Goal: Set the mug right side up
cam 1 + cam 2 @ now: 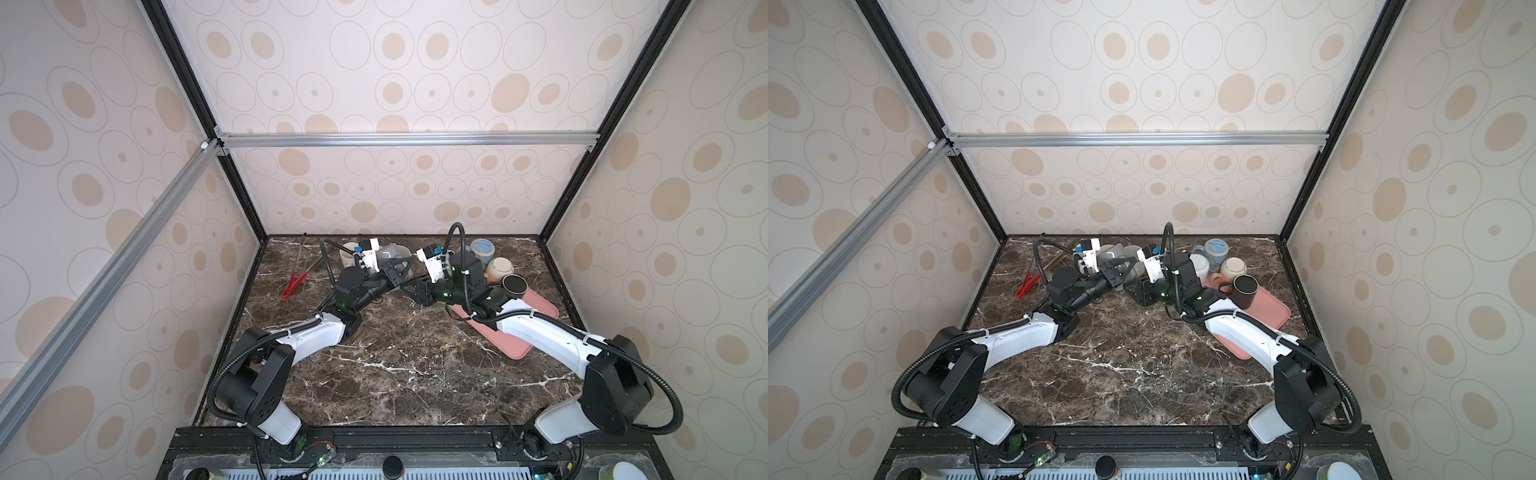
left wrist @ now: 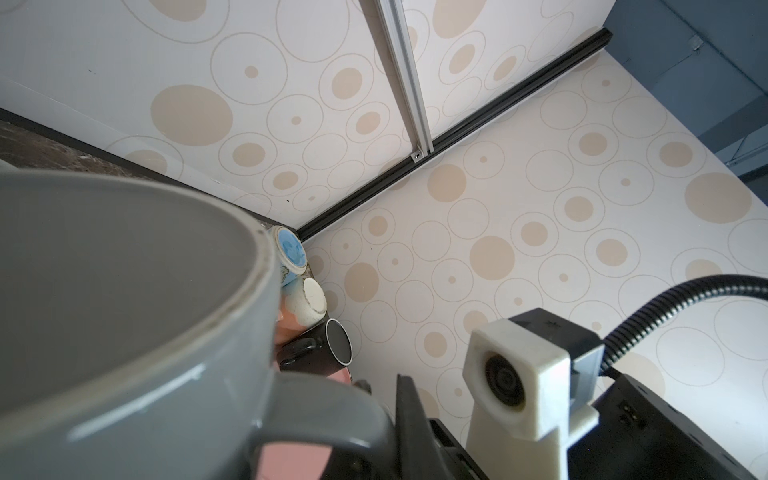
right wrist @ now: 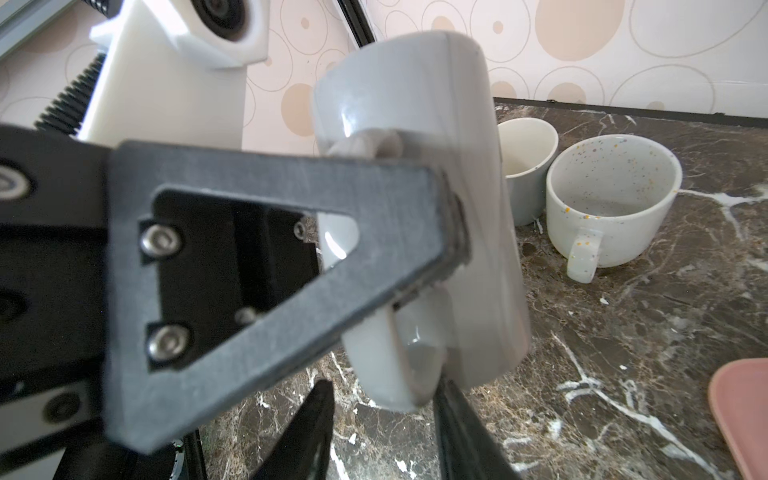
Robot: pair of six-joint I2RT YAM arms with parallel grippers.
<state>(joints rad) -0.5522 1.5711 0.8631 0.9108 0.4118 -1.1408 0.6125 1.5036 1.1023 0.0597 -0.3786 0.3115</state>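
Pale grey ceramic mug (image 3: 469,145), held clear of the dark marble surface (image 1: 395,374) near its back middle, between the two arms. The left gripper (image 1: 392,273) is clenched on the mug's handle. In the right wrist view one triangular finger (image 3: 395,224) covers most of the handle loop and hides the opposite finger. There the mug's long axis stands near upright with a slight tilt, but both ends are seen edge-on, so which end is the mouth cannot be told from that view. The left wrist view shows the rim and grey interior close up, with the base out of frame. The right gripper (image 3: 386,395) is parted just below the mug, its two dark fingertips flanking the handle's lower end; whether they touch it cannot be made out. In both top views the wrist cameras and arm links mask most of the mug. Behind it stand a two-tone cup (image 3: 525,166) and a speckled cup (image 3: 611,199), mouths up. A pink tray (image 1: 519,332) is partly covered by the right arm. A black mug (image 1: 514,284), a cream mug (image 1: 500,268) and a blue-topped mug (image 1: 482,247) sit near its far end. Red tongs (image 1: 293,284) lie apart at the left.
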